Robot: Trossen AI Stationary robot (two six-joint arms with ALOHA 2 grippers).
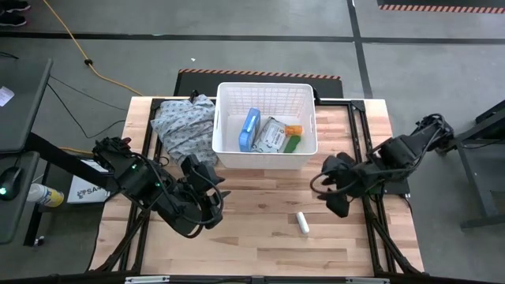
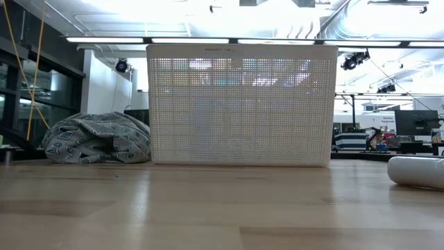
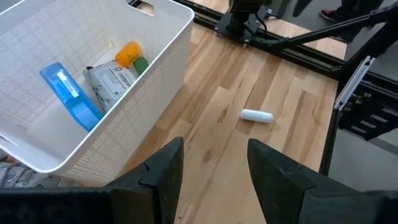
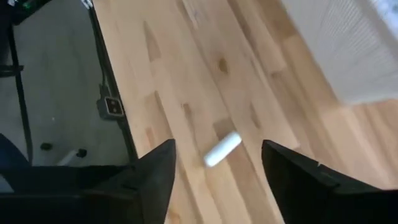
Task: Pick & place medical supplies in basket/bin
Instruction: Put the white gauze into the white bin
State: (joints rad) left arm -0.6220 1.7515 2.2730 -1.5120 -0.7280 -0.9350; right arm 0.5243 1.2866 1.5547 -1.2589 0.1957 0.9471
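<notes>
The white gridded basket [image 1: 266,126] stands at the table's far middle [image 2: 241,104]. Inside it lie the blue-white packet [image 1: 250,128], the grey-white soft pack [image 1: 272,136], the orange-capped vial [image 1: 293,130] and the green bar [image 1: 292,143]; the left wrist view shows them too [image 3: 71,96]. The white tube [image 1: 302,222] lies flat on the wood near the near edge [image 3: 257,116] [image 4: 222,149] [image 2: 416,171]. My right gripper [image 1: 338,189] is open, above the table right of the tube. My left gripper [image 1: 207,197] is open, near the basket's near-left corner.
A grey patterned cloth [image 1: 184,122] is bunched against the basket's left wall [image 2: 97,139]. Bare wood [image 1: 260,237] stretches between the two grippers around the tube. Black frame rails run along the table's right side [image 1: 371,142].
</notes>
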